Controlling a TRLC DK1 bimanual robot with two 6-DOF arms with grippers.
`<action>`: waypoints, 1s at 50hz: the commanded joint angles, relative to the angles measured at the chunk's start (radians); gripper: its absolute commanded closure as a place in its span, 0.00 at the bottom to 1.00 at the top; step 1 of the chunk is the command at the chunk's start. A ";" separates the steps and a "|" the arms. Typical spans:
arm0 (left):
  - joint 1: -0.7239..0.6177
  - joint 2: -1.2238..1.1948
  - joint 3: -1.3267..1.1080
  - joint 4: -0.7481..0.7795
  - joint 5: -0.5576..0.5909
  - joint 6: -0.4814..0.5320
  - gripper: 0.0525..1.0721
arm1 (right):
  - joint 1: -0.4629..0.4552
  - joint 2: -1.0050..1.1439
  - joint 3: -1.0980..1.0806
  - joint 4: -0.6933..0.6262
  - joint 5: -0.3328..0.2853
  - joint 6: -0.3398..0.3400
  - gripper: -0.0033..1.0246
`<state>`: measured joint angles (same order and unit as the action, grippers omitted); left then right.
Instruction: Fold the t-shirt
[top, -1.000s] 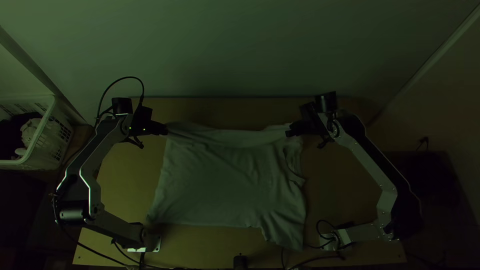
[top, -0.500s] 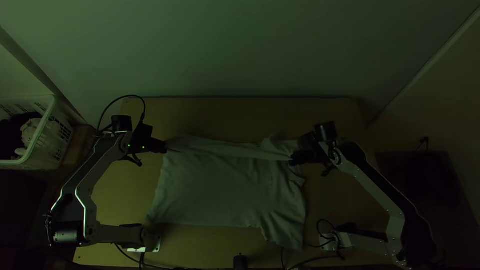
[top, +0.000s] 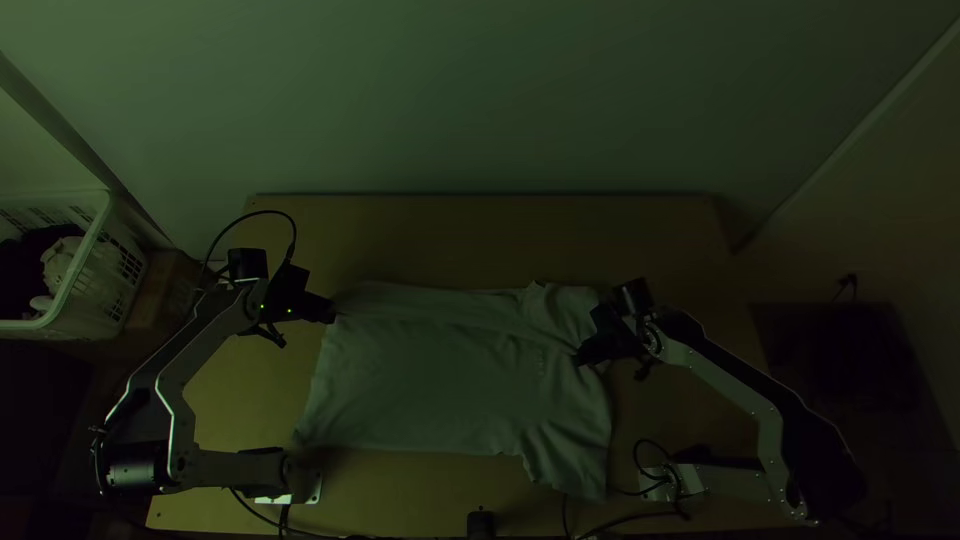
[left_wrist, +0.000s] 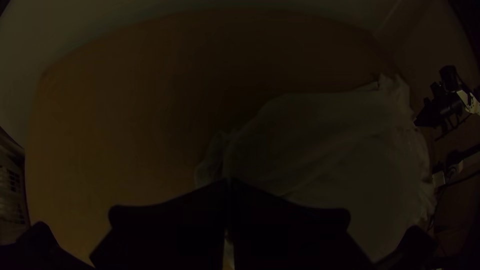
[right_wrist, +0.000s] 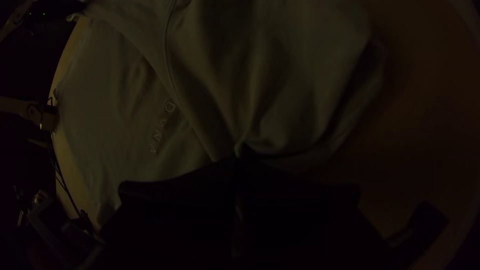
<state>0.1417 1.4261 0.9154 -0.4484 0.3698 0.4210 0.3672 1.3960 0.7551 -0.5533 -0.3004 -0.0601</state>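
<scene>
My left pincer (top: 331, 313) and right pincer (top: 580, 358), seemingly closed in the dim light, each grip the T-shirt (top: 430, 380) on the wooden surface (top: 480, 235).

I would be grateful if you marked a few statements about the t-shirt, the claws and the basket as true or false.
1. The left claw and the right claw both pinch the t-shirt. True.
2. The t-shirt is bunched into a ball. False: it lies mostly spread on the table, with its far part lapping over the rest.
3. The white basket holds dark cloth and light cloth. True.
4. The white basket stands in the middle of the table. False: it is beyond the table's left side.
5. The left claw is at the t-shirt's left side. True.
</scene>
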 joint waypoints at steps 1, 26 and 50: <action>0.010 0.031 -0.047 0.024 -0.014 0.035 0.97 | 0.012 0.034 -0.033 0.016 -0.002 -0.004 0.97; 0.009 0.023 -0.067 0.040 -0.081 0.068 0.04 | 0.012 -0.022 -0.026 0.013 0.012 0.023 0.12; -0.059 -0.190 -0.070 -0.185 -0.083 0.239 0.05 | 0.154 -0.265 -0.042 -0.237 0.015 0.025 0.05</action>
<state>0.1043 1.2808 0.8474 -0.5751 0.2871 0.5766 0.4774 1.1603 0.7403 -0.7349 -0.2878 -0.0448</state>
